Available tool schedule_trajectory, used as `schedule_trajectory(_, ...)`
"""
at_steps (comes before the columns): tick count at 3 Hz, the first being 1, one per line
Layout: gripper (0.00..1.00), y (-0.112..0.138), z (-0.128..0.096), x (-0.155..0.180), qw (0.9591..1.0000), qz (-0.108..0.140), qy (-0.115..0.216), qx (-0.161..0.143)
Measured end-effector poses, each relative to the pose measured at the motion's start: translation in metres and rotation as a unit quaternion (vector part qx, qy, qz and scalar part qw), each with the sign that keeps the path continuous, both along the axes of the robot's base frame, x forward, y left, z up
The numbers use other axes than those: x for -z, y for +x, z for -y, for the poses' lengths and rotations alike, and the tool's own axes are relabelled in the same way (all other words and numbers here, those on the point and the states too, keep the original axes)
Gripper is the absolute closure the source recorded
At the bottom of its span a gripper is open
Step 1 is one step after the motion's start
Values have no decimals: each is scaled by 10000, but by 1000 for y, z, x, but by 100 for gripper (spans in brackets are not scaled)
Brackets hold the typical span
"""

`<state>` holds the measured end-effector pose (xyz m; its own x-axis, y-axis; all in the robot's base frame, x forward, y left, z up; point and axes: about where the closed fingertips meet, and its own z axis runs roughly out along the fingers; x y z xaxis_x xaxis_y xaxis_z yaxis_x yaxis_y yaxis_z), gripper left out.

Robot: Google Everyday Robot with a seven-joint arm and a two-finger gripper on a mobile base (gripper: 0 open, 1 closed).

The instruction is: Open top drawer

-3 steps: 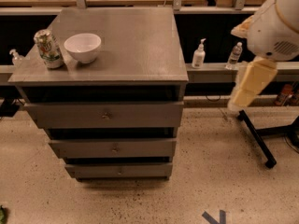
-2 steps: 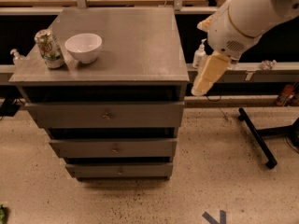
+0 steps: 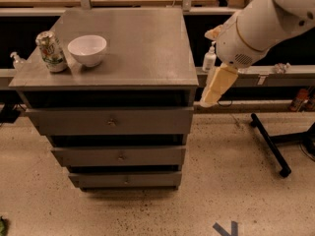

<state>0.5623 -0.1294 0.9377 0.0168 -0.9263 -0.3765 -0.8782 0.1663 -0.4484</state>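
The top drawer [image 3: 110, 121] is the widest grey front of three in the grey cabinet, shut, with a small round knob [image 3: 112, 122] at its centre. My gripper [image 3: 215, 88] hangs from the white arm at the right, just off the cabinet's right front corner, well above the top drawer's upper edge. It points down and left and touches nothing.
A can [image 3: 51, 51] and a white bowl [image 3: 87, 50] stand on the cabinet top [image 3: 142, 48] at the left. Two narrower drawers [image 3: 119, 156] lie below. A white bottle [image 3: 209, 59] stands on the rail behind the arm. A black stand's leg [image 3: 269, 144] lies on the floor right.
The arm has swung left from the far right toward the cabinet's right front corner and lowered a little. The drawers have not moved.
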Motion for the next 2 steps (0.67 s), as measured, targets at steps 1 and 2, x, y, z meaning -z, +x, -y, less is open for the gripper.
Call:
schedule_trajectory(1, 0, -14, -16, 33, 9982, 344, -243, -419)
schedule_trajectory(2, 0, -38, -70, 95, 9903, 731, -537, -1049)
